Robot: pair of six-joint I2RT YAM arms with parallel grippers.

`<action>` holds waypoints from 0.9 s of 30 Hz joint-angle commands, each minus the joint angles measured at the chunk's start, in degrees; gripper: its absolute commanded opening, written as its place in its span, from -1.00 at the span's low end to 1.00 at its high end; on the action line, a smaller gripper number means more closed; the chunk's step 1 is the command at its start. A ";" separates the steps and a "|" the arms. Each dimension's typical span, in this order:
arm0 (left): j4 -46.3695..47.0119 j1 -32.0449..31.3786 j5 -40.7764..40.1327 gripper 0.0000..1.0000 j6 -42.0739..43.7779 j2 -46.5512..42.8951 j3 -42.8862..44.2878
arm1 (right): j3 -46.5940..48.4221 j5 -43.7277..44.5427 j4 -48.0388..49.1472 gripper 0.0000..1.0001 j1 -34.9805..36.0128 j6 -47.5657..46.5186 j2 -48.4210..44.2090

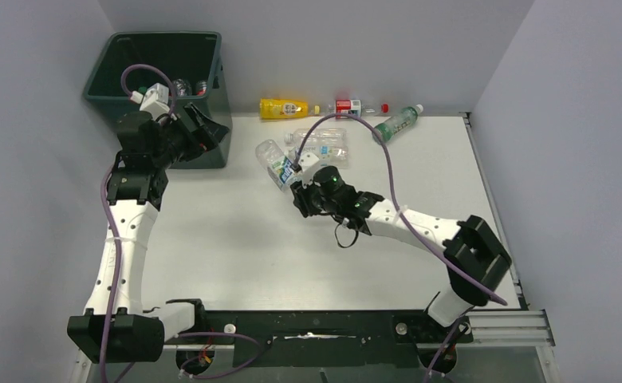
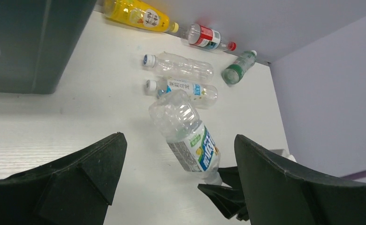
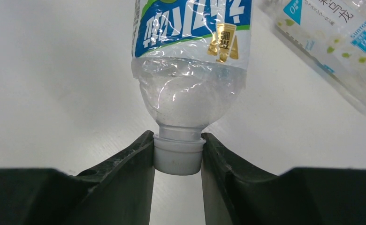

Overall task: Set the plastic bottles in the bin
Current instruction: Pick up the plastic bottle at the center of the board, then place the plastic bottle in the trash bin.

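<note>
bottle with the blue-and-green label (image 1: 277, 163) is pinched by its white cap between the closed fingers of the right pincer (image 3: 177, 157), over the middle of the counter (image 1: 236, 239), its body apparently lifted clear. its long axis runs from that pincer up and to the left, base leading, roughly toward the bin (image 1: 164, 35) at the far left corner, well apart. the left pincer (image 1: 206, 128) hangs open and empty just beside the bin's front, so the left arm is nearer the bin, the right nearer the five loose bottles (image 1: 328, 148) by the far wall. the bin's inside is mostly shadow: two bottles inside (image 1: 182, 86) show, and any others are hidden.
</note>
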 commanded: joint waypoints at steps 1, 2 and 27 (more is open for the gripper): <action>6.95 -2.57 3.11 0.72 -2.98 0.87 -0.10 | -6.77 5.95 2.12 -0.50 2.13 2.69 -10.25; 7.12 -4.34 2.22 0.72 -2.96 1.22 -0.06 | -8.16 7.01 1.62 -0.50 2.75 3.36 -12.48; 30.48 -27.97 0.92 0.72 -17.86 16.76 -8.06 | -21.23 19.02 -8.66 -0.46 -1.95 10.92 -34.97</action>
